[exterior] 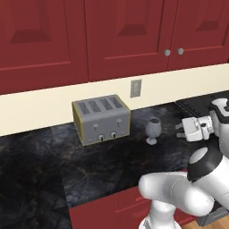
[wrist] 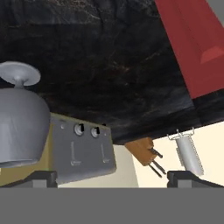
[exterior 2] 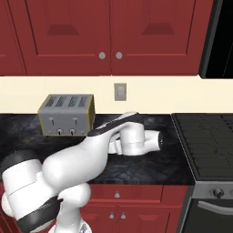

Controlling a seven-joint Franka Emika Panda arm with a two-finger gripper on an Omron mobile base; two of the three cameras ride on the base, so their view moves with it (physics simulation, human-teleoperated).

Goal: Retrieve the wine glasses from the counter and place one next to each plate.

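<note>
One wine glass [exterior: 153,129], a grey translucent goblet, stands upright on the black marbled counter [exterior: 112,165], just right of the toaster. My gripper [exterior: 180,131] hovers level with the glass and a short way to its right, pointing at it, open, with nothing between the fingers. The hand view is rolled upside down. There the wine glass [wrist: 17,118] looms large at the left, foot upward, near my left fingertip [wrist: 37,178] and off the line between the tips of the gripper [wrist: 112,179]. The plates are out of view.
A silver four-slot toaster [exterior: 101,118] stands against the cream wall to the left of an outlet [exterior: 136,88]. Red upper cabinets [exterior: 120,36] hang above. A black stove top [exterior 2: 205,132] borders the counter on the right. Red drawers [exterior 2: 136,195] run below the counter edge.
</note>
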